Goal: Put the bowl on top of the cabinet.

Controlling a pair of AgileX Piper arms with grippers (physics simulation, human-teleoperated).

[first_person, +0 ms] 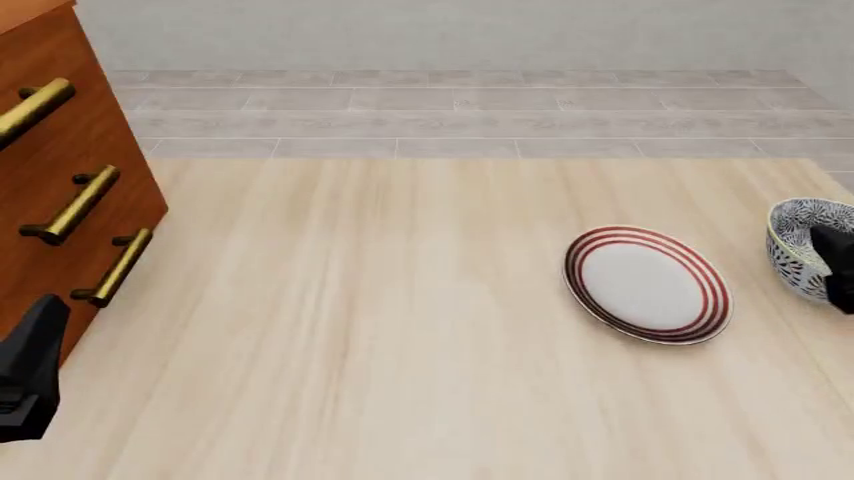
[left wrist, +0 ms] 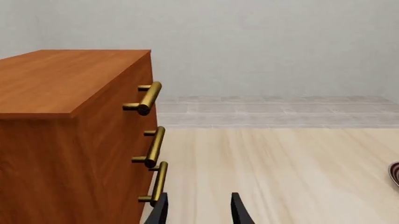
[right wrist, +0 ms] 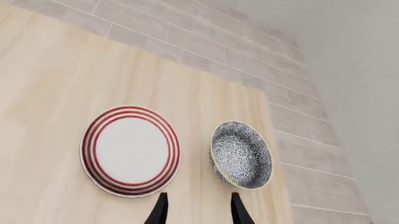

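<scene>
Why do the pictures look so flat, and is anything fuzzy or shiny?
Front view: even, soft light, with hardly a shadow under the plate or the bowl, and nothing blurred. Left wrist view: the cabinet is sharp, with small bright glints on its brass handles. Right wrist view: the bowl's pattern is crisp, no glare.
</scene>
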